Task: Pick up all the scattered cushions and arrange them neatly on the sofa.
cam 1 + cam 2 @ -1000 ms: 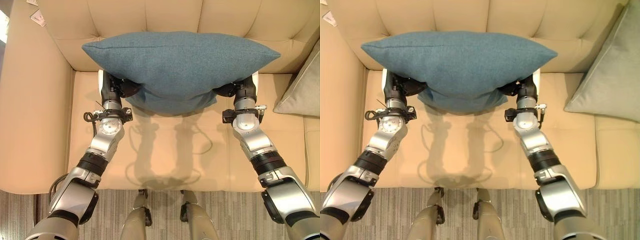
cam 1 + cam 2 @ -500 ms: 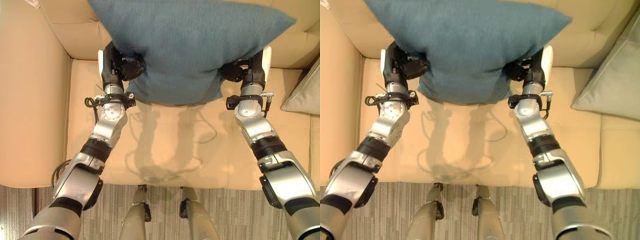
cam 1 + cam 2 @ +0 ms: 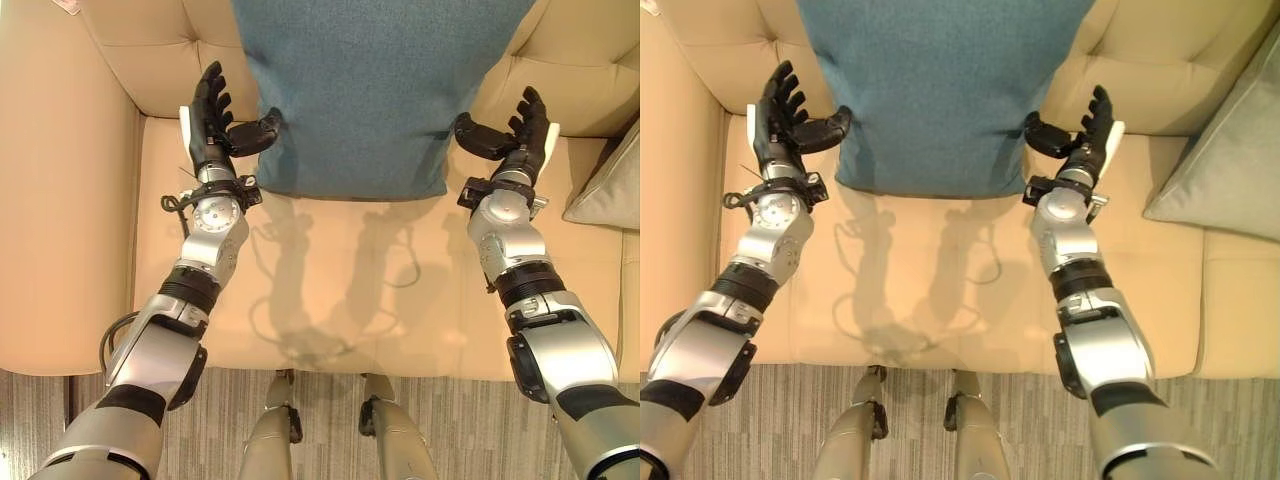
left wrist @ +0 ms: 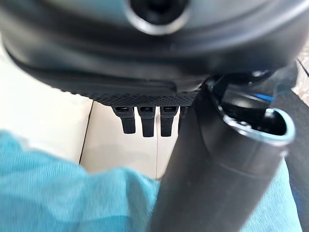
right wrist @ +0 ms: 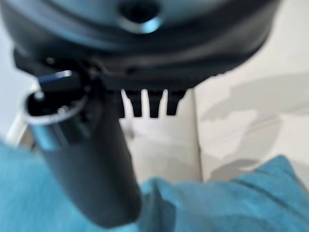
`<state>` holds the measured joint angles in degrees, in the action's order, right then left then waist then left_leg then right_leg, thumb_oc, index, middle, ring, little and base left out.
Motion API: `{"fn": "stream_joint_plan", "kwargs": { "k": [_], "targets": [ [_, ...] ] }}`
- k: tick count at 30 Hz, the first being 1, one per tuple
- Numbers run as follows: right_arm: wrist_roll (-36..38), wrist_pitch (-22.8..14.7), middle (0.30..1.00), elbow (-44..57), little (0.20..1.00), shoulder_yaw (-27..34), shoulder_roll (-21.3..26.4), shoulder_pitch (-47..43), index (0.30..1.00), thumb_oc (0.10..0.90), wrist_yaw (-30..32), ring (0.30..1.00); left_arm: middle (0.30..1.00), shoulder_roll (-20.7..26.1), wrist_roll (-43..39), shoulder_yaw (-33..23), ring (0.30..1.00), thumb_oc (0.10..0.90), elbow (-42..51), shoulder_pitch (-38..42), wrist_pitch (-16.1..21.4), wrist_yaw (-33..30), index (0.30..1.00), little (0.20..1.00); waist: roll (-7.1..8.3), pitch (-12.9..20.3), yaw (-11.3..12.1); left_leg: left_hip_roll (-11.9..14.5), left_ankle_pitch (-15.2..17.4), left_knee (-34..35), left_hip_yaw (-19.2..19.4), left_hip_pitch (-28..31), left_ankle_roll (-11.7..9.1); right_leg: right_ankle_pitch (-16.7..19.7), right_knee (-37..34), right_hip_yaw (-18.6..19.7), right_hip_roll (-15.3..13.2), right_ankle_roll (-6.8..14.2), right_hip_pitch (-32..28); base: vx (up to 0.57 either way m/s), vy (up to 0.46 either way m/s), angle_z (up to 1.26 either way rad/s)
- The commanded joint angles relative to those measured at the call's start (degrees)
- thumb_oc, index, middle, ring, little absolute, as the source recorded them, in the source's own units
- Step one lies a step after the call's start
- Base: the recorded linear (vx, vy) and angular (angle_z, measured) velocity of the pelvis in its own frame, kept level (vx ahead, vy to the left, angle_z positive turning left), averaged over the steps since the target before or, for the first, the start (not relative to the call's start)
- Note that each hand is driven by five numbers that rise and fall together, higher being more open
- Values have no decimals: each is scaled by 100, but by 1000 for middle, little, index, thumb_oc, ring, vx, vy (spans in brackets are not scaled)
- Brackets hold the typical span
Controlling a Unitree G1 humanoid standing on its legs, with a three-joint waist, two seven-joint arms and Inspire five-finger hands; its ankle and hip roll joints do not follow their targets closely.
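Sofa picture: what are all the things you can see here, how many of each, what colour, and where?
teal cushion: one, teal blue, leaning against the sofa back between the two hands
grey cushion: one, grey, on the seat at the robot's right
sofa: one, beige, under everything
carpet: one, grey striped, in front of the sofa
left robot hand: one, dark, open beside the teal cushion
right robot hand: one, dark, open beside the teal cushion

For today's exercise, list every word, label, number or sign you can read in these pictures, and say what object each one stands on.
There is no readable text.
The blue cushion, the grey cushion and the beige sofa are plain.
The left hand and right hand carry no legible markings.
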<state>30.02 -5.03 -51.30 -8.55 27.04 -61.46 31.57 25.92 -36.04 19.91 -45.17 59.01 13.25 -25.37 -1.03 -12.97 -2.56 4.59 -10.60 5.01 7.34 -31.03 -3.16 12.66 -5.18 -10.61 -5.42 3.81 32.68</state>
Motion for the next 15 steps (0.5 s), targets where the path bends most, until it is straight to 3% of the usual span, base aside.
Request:
{"fn": "stream_joint_plan", "kwargs": {
  "k": [1, 3, 7, 8, 12, 15],
  "targets": [
    [102, -628, 900, 161, 900, 34, 536, -394, 900, 800, 45, 900, 900, 603, 51, -147, 900, 800, 125, 674, 378, 127, 900, 900, 205, 191, -31, -387, 465, -1, -265, 20, -228, -492, 18, 211, 44, 509, -56, 0, 0, 0],
    [-3, -645, 900, 398, 900, 203, 871, 98, 900, 800, -101, 900, 900, 820, 140, -271, 900, 800, 580, 320, 442, 272, 900, 900, 220, 266, -46, -378, 489, -1, -241, 86, -228, -520, 18, 188, 45, 506, -122, 16, 4, 1],
    [-149, -666, 900, 865, 900, 590, 963, 944, 900, 800, -204, 900, 900, 791, 200, -558, 900, 800, 1287, -398, 491, 361, 900, 900, 254, 372, -62, -380, 557, -1, -225, 279, -221, -566, 18, 167, 49, 494, -307, 35, -2, 2],
    [-331, -712, 900, 1284, 900, 891, 928, 1585, 900, 800, -275, 900, 900, 691, 297, -826, 900, 800, 1867, -1007, 558, 413, 900, 900, 284, 438, -79, -365, 611, -1, -210, 444, -216, -609, 18, 148, 35, 485, -489, 95, -9, -2],
    [-664, -735, 900, 1958, 900, 1263, 693, 2711, 900, 800, -479, 900, 900, 522, 628, -1181, 900, 800, 2671, -2040, 523, 538, 900, 900, 336, 543, -90, -334, 713, -1, -181, 763, -194, -680, 18, 146, 28, 472, -806, 65, -2, -7],
    [-1117, -728, 900, 2524, 900, 1577, 210, 3892, 900, 800, -893, 900, 900, 268, 1138, -1564, 900, 800, 3405, -3366, 417, 896, 900, 900, 382, 613, -99, -310, 763, -1, -138, 1110, -153, -732, 18, 117, 6, 473, -1184, 55, 7, 8]
  ]
}}
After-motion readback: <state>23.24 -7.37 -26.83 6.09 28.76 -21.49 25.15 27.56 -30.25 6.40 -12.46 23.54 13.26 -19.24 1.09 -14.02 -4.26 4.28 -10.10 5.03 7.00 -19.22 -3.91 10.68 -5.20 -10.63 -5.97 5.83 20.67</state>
